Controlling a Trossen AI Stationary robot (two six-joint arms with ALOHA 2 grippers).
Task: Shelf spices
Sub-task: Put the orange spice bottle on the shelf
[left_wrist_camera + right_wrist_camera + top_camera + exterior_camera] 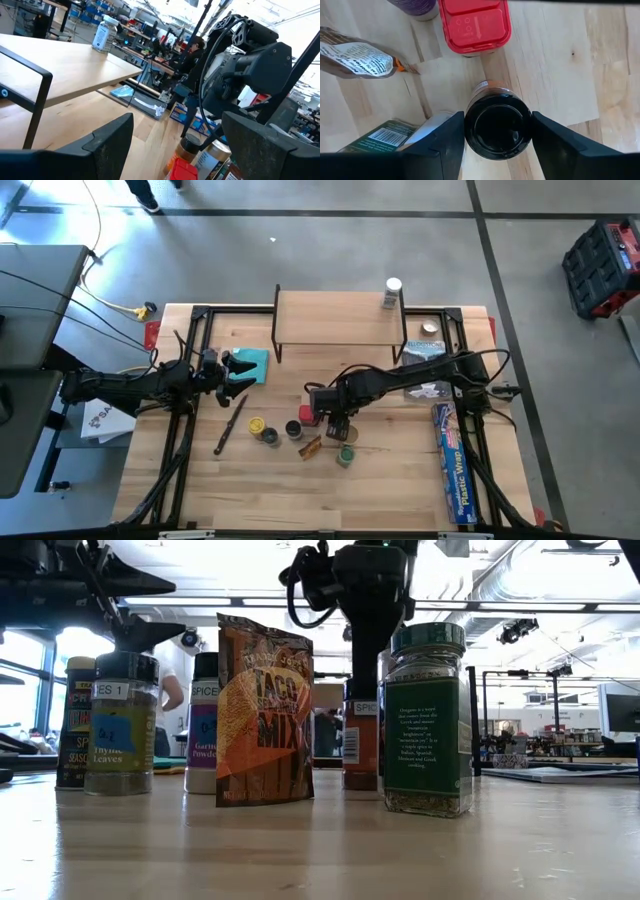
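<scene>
The dark-lidded jar [497, 125] stands upright on the table [400, 490], long axis vertical, among the other spices. The right gripper [497, 132] straddles its lid, fingers touching both sides. Farther off, the left gripper [235, 370] hangs partly open before the shelf [340, 315].
</scene>
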